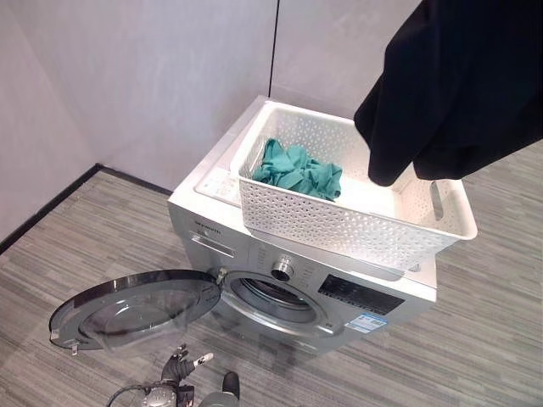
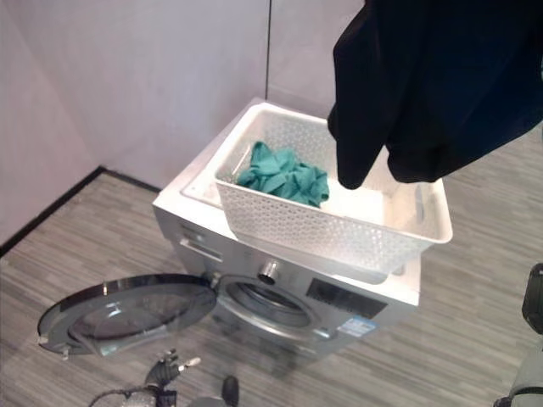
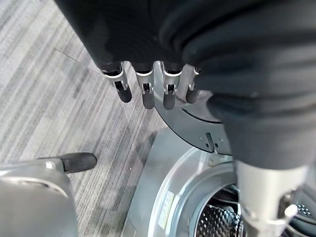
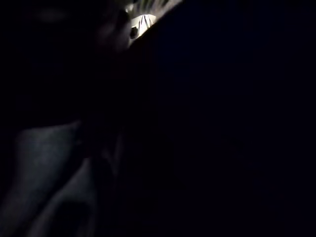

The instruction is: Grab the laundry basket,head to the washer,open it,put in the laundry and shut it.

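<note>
From the head views we see the silver washer (image 1: 305, 280) with the white laundry basket (image 1: 356, 222) resting on its top; a bunched teal garment (image 1: 297, 170) lies in the basket's end away from the black garment. That black garment (image 1: 458, 85) hangs above the basket's other end, its lowest fold well above the rim. The washer's round door (image 1: 136, 309) lies swung wide open beside the drum opening, low over the grey plank floor (image 1: 76, 237), which stretches bare from the door to the wall.

The left wrist view adds the perforated drum (image 3: 222, 219) inside the washer's opening. There our left hand (image 3: 148, 86) hangs over the door's edge, fingers straight and spread wide, holding nothing.

The right wrist view is dark cloth; the right hand's fingers are mostly closed.
</note>
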Controlling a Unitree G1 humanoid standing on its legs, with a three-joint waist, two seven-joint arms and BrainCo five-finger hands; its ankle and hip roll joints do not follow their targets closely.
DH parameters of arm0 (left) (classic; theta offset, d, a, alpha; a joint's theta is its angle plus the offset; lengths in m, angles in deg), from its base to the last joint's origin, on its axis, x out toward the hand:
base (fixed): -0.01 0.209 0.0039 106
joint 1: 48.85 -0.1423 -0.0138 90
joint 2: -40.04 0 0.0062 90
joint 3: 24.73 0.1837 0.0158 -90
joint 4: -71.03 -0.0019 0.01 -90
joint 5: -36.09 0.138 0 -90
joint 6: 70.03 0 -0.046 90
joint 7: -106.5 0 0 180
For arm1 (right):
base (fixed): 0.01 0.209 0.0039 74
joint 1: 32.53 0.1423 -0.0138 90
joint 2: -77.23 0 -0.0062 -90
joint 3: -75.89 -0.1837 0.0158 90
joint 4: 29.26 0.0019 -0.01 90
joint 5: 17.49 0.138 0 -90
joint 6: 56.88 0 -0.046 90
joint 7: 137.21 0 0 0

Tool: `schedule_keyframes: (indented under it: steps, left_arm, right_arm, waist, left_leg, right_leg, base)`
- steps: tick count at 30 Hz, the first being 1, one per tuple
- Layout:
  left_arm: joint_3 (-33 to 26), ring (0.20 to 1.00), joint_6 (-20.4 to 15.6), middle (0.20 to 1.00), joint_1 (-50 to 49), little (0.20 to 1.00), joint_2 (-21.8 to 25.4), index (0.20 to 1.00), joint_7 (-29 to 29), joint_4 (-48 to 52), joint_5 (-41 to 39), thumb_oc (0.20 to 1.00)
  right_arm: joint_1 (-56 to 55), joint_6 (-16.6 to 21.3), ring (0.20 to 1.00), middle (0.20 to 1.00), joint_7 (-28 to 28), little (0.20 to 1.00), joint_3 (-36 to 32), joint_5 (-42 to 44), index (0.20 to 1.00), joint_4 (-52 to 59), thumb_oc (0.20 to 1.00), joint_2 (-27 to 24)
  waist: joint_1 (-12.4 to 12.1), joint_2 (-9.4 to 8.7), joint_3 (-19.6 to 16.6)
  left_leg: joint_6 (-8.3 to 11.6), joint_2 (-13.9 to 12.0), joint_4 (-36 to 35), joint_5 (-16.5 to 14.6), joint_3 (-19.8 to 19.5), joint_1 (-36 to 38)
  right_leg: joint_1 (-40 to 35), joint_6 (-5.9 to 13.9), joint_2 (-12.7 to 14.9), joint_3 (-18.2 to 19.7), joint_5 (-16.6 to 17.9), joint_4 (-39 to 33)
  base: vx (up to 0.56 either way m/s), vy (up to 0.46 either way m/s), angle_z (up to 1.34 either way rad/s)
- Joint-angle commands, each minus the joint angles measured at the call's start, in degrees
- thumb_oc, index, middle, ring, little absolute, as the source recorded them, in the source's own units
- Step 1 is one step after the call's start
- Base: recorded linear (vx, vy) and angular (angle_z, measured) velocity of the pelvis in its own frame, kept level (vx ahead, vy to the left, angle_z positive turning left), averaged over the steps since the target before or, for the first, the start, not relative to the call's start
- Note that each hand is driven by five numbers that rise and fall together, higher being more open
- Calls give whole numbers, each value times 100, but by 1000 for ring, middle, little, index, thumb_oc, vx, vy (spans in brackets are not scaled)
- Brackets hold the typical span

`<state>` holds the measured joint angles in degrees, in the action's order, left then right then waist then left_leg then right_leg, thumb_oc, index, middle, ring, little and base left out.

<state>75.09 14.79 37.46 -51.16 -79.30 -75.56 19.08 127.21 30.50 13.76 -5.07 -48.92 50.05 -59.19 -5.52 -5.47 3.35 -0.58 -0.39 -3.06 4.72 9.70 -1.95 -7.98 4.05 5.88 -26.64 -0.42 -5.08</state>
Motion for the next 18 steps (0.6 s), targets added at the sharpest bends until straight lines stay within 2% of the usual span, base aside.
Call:
schedule_keyframes:
  steps: [1,6,8,9,10,13,14,16,17,18]
  left_arm:
    - [251,1000,-217,1000,205,1000,61,1000,-151,-133,178,1000]
    - [126,1000,-226,1000,149,1000,-25,1000,-201,-261,188,1000]
    - [99,1000,-264,1000,187,1000,-14,1000,-247,-248,233,1000]
    - [94,1000,-292,1000,229,1000,-9,1000,-271,-236,227,1000]
    - [17,1000,-331,1000,306,1000,-14,1000,-318,-198,184,1000]
    - [-76,1000,-366,1000,299,1000,-10,1000,-362,-169,102,1000]
    - [-252,1000,-445,1000,87,1000,-49,1000,-439,-51,-59,1000]
    - [-359,1000,-437,1000,45,1000,-148,1000,-435,-44,-49,1000]
    - [-361,1000,-433,1000,30,1000,-133,1000,-437,-39,-42,1000]
    - [-366,1000,-423,1000,35,1000,-149,1000,-443,-3,-6,1000]
  right_arm:
    - [525,-155,200,200,-374,200,230,-168,200,35,200,-439]
    - [596,-151,200,200,-400,200,175,-345,200,505,200,-621]
    - [607,-128,200,200,-414,200,181,-271,200,611,200,-808]
    - [606,-114,200,200,-463,200,177,-250,200,678,200,-856]
    - [567,-83,200,200,-481,200,159,-317,200,904,200,-940]
    - [477,-82,200,200,-468,200,82,-365,200,1076,200,-884]
    - [268,-26,200,200,-415,200,40,-527,200,1261,200,-662]
    - [-114,-33,200,200,-343,200,-281,-616,200,1509,200,-594]
    - [-234,-40,200,200,-315,200,-389,-635,200,1583,200,-573]
    - [-695,-36,200,200,-245,200,-768,-712,200,1852,200,-484]
  waist:
    - [-210,-70,-293]
    - [-132,18,-177]
    - [-77,32,-7]
    - [-69,38,91]
    - [-19,62,250]
    - [61,105,304]
    - [193,379,182]
    - [366,543,83]
    - [356,522,54]
    - [411,561,21]
  left_leg:
    - [303,-306,25,-613,-93,224]
    - [410,-491,321,-577,-27,117]
    - [554,-571,632,-467,-20,-150]
    - [612,-602,888,-541,-136,-281]
    - [666,-618,1338,-802,-478,-300]
    - [641,-850,1822,-1020,-568,-173]
    - [676,-1034,1590,-1120,-930,402]
    - [645,-1071,1153,-1218,-714,600]
    - [635,-1064,1099,-1197,-695,616]
    - [633,-1055,960,-1207,-543,652]
  right_leg:
    - [95,5,76,245,-703,459]
    - [-16,-98,-108,393,-675,178]
    - [-59,-134,-112,409,-630,53]
    - [-32,-154,-96,440,-603,58]
    - [94,-173,3,527,-491,131]
    - [208,-133,75,547,-423,189]
    - [507,47,83,844,-288,274]
    - [662,105,191,924,-187,312]
    - [682,116,198,935,-178,318]
    - [741,143,324,901,-125,386]
  base:
    - [-78,-89,2]
    - [-140,-96,-5]
    - [-246,-60,-6]
    - [-310,-8,1]
    - [-276,23,-2]
    - [-124,108,-38]
    - [-99,304,-52]
    - [-67,257,-68]
    - [-56,182,-77]
    - [-32,262,-19]
